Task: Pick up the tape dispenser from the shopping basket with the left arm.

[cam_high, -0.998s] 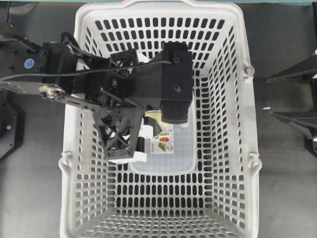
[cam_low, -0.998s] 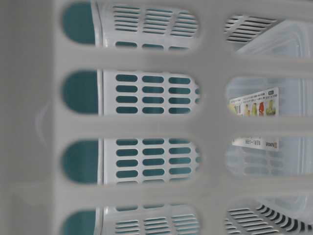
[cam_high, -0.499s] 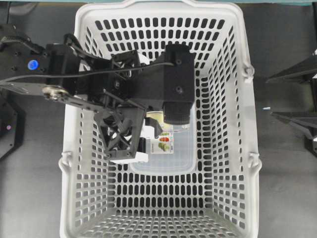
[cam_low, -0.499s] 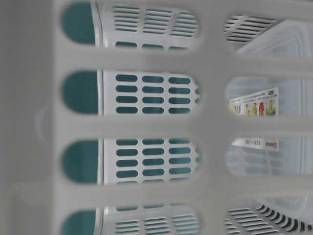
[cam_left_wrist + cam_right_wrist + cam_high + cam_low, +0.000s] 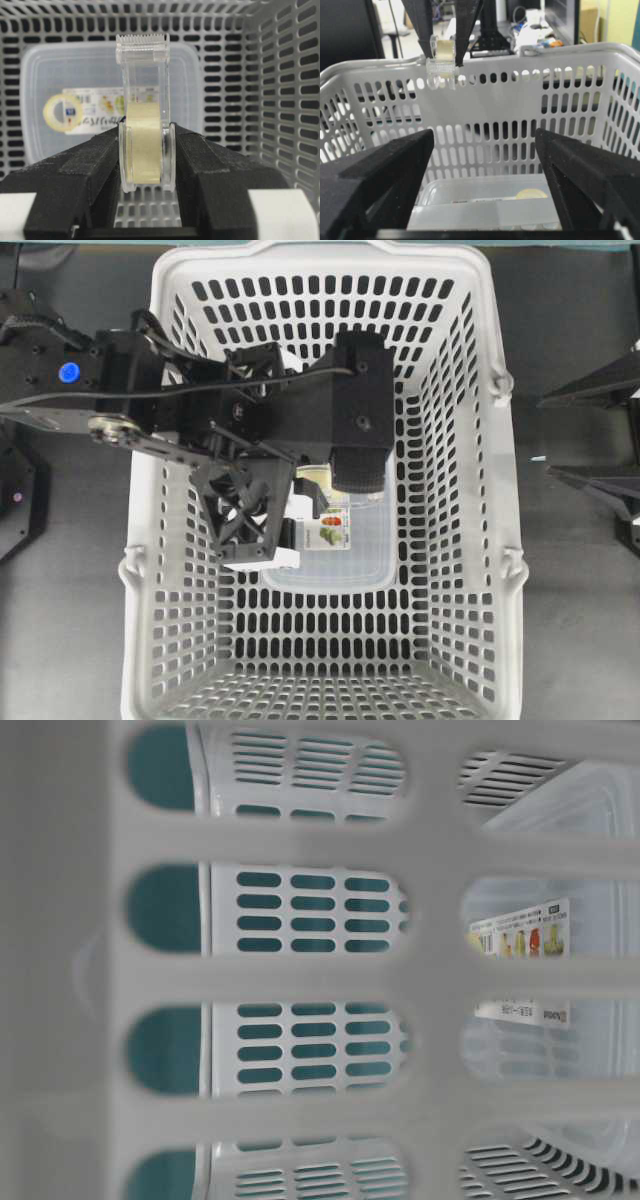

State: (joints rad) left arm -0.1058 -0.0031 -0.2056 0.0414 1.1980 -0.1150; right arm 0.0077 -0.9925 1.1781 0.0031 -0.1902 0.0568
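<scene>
1. The left arm (image 5: 150, 400), black with a blue dot, reaches from the left edge of the overhead view over the left wall of the shopping basket (image 5: 500, 490).
2. The left claw (image 5: 146, 134) is clamped on the tape dispenser (image 5: 142, 75), its black pads pressing both flat sides around the pale roll.
3. The tape dispenser is clear plastic, and its toothed cutter end points away from the wrist camera. In the right wrist view it hangs inside the basket, clear of the floor, at about the height of the far rim.
4. Below it, a translucent lidded box (image 5: 35, 150) lies flat on the basket floor, bearing a printed card with a pale-yellow ring.
5. The right claw (image 5: 600, 435) stands over the dark tabletop (image 5: 580, 620) right of the basket, its fingers spread wide and holding nothing.
</scene>
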